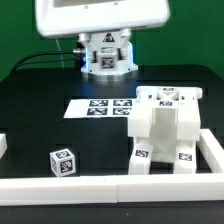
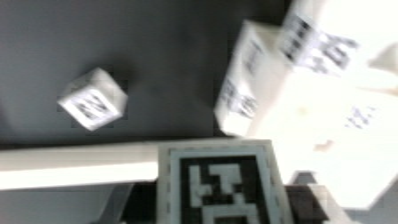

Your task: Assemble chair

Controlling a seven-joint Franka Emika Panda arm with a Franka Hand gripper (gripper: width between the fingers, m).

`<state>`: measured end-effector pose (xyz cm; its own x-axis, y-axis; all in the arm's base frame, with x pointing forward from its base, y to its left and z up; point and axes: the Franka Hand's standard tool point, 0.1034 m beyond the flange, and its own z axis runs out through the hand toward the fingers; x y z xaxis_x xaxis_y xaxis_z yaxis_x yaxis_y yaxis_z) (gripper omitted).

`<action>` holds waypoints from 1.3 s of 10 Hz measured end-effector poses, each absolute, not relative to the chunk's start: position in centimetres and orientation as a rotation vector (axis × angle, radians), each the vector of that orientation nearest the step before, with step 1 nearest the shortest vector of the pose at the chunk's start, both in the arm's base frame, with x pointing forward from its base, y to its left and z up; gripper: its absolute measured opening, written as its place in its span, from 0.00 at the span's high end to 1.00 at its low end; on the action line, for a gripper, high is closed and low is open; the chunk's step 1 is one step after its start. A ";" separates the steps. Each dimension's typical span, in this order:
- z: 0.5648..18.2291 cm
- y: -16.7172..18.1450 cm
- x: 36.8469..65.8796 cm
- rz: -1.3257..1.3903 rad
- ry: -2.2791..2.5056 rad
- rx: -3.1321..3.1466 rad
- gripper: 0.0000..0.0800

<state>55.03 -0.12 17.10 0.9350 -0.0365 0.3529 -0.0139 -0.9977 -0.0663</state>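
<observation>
One small tagged block (image 1: 62,160) sits at the exterior view's left, the marker board (image 1: 100,105) lies in the middle, and the half-built chair (image 1: 165,125) stands at the right. My gripper (image 2: 217,195) has its jaws pinching a tagged white piece (image 2: 214,165).

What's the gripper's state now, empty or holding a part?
Holding one. In the wrist view a white tagged piece sits clamped in the gripper, filling the gap between its jaws.

I read no words, numbers or brands. Only coded black-and-white square tags (image 1: 166,97) appear: on the chunky white plastic chair (image 1: 160,125), small white plastic cube (image 1: 62,161), thin white marker board (image 1: 78,108) and second small white plastic cube (image 2: 217,185).
</observation>
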 end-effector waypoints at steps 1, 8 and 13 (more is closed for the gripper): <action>18.2 0.7 55.6 -0.666 -0.029 -3.036 0.65; 17.6 6.5 58.5 -0.887 0.086 -2.966 0.65; 15.9 8.8 58.6 -0.922 0.136 -2.944 0.65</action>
<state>58.57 8.77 15.87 0.8180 -0.0999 0.5665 -0.0681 -0.9947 -0.0771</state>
